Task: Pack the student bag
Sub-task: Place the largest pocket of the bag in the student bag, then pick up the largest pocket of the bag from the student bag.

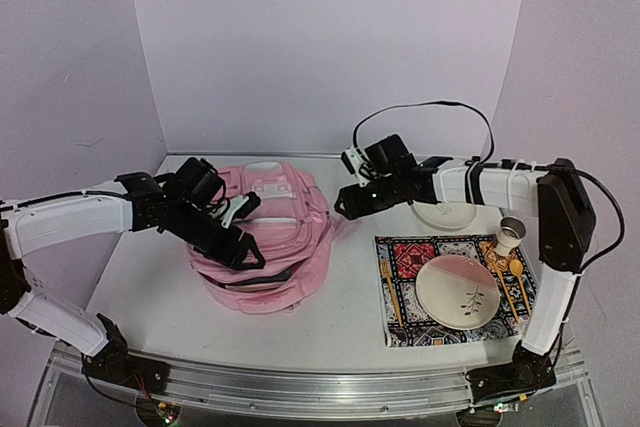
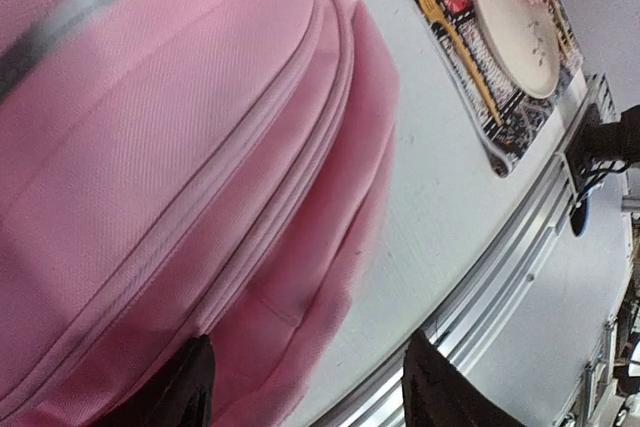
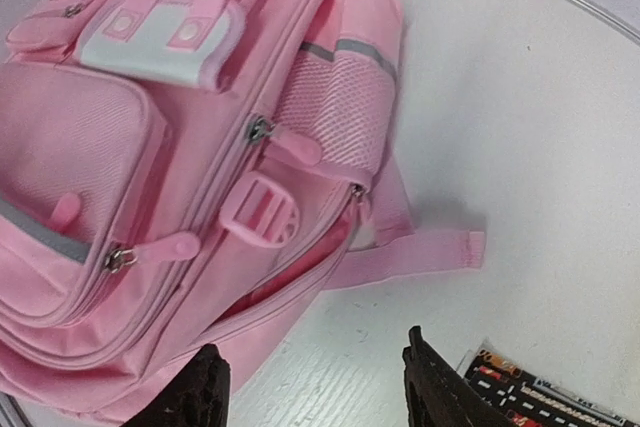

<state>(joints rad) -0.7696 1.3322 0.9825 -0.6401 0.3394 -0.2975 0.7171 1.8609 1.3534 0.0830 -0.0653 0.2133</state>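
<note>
1. Table (image 1: 150, 307): white surface carrying all the items.
2. Student bag (image 1: 270, 237): pink and lying flat, left of the table centre, with its zipped front pockets facing up. It sits between the two arms, well apart from the placemat.
3. Placemat (image 1: 405, 257): patterned and set on the right side of the table, near the front edge.
4. Left gripper (image 2: 305, 387): positioned over the near left part of the bag. The fingers are spread apart and clamp nothing. Contact with the fabric cannot be determined.
5. Right gripper (image 3: 315, 387): positioned at the bag's right edge, above its side strap. The fingers are spread apart and hold nothing.
6. Plate (image 1: 440, 287): pink and cream, resting on the placemat.
7. Fork (image 1: 390, 292): yellow, lying on the placemat just left of the plate.
8. Cup (image 1: 511, 235): upright at the placemat's far right corner.
</note>
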